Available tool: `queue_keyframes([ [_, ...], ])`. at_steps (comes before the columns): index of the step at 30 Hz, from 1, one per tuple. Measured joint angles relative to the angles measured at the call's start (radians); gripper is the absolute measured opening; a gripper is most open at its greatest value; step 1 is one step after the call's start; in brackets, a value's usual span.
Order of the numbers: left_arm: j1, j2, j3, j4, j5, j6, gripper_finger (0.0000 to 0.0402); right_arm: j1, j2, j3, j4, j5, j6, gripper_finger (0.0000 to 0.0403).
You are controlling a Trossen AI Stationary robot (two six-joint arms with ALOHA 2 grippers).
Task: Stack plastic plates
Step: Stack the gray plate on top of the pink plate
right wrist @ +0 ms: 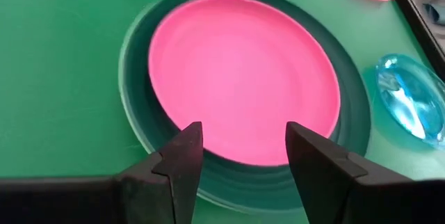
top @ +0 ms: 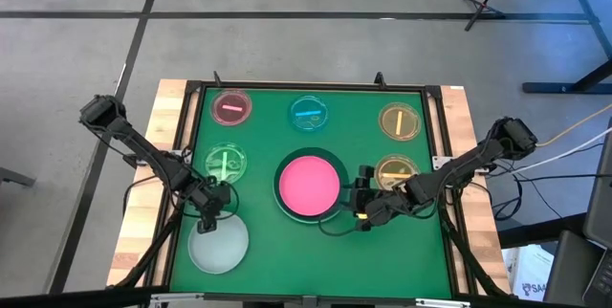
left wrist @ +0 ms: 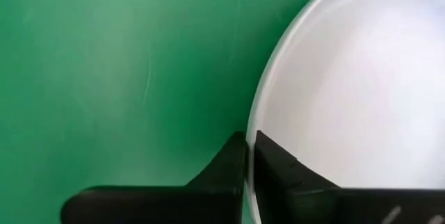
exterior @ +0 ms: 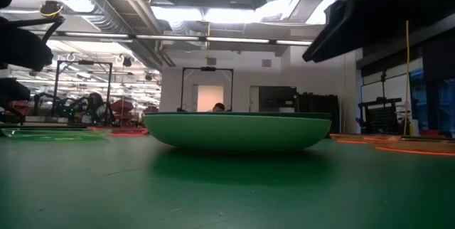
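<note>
Large plate [top: 309,184] sits nested on another plate [right wrist: 351,123] mid-mat [top: 277,260]; a big plate [top: 218,243] lies to its left, nearer the front; five small plates ring the back and sides.

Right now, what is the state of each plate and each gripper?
Pink plate: stacked in the dark green plate.
White plate: on the mat, rim gripped.
Left gripper: shut on white plate rim.
Right gripper: open, at the stack's edge.
Small plates: five, lying apart, unstacked.
</note>
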Motion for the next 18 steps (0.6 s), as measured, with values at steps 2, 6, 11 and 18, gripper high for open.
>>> queue_keyframes([
  [2,0.011,0.0,0.019,-0.008,0.007,0.0,0.0012,0.002,-0.002,0.024,-0.019,-0.009,-0.012,0.0193],
  [6,0.031,0.0,0.088,-0.009,0.011,0.0,0.001,0.026,-0.021,0.062,-0.068,-0.013,-0.003,0.0193],
  [11,0.071,0.0,0.197,-0.013,-0.011,0.012,0.0006,0.083,-0.076,0.074,-0.122,-0.005,0.02,0.0193],
  [18,0.149,-0.001,0.337,-0.009,-0.22,0.09,0.0014,0.149,-0.133,0.075,-0.223,0.047,0.125,0.0193],
])
